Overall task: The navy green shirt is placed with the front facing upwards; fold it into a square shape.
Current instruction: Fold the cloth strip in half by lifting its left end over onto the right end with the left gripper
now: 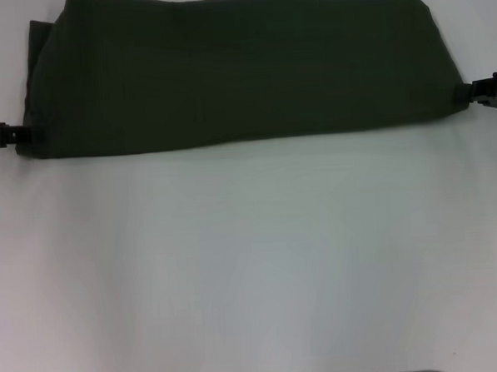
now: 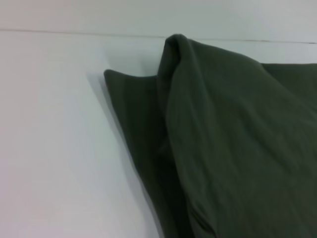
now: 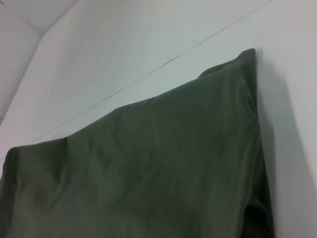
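A: Which step is this?
B: Mid-fold. The shirt [image 1: 242,70] lies far on the bench [image 1: 252,261], plain side up, with its long axis running left to right.
A: End effectors?
B: Left end effector [image 1: 16,133] is opening at a near corner and right end effector [image 1: 469,93] pinches the other. Next the left one likely closes again.

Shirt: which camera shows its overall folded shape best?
The head view. There the shirt spans the far part of the table as one wide band, with the left gripper and right gripper at its ends. Each wrist view shows only one end's folds.
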You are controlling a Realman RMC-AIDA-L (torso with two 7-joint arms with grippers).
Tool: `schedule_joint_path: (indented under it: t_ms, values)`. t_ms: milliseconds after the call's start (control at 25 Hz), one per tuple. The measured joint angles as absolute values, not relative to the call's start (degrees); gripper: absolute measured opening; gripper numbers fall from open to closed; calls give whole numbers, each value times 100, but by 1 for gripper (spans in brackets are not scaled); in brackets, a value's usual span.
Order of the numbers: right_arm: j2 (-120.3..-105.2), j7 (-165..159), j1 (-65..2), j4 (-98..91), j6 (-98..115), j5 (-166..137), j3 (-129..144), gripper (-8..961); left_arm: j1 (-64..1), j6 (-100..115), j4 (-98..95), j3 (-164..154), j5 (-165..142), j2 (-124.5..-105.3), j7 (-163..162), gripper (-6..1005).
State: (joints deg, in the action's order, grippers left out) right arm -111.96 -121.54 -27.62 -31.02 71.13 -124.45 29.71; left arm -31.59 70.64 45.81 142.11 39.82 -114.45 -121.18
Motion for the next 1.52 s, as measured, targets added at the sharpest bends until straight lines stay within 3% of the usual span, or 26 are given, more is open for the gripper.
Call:
schedule_joint_path:
  t_ms: [80,200,400,1080,1280,1520]
  values:
    - [-11191,-12154,-2768,-3102,7107,-12445,2971,9,-3166,7075,4550,14186,3981,-11446,-12107,486]
    - [-11184,-12154,-2775,-3102,7104,-12445,2971,9,-3182,7091,4528,14098,3981,-11465,-12097,686]
    - [-11173,-12155,-2777,-3102,7095,-12445,2971,9,-3229,7123,4466,13961,3981,-11490,-12087,750]
    - [-11195,-12154,-2725,-3102,7093,-12444,2971,10,-3245,7130,4519,13904,3981,-11502,-12084,745]
    - [-11210,-12132,-2724,-3103,7128,-12437,2891,9,-3239,7050,4514,13890,3917,-11510,-12118,728]
    - [-11220,-12114,-2724,-3102,7136,-12436,2861,9,-3268,6999,4506,13923,3719,-11549,-12142,393]
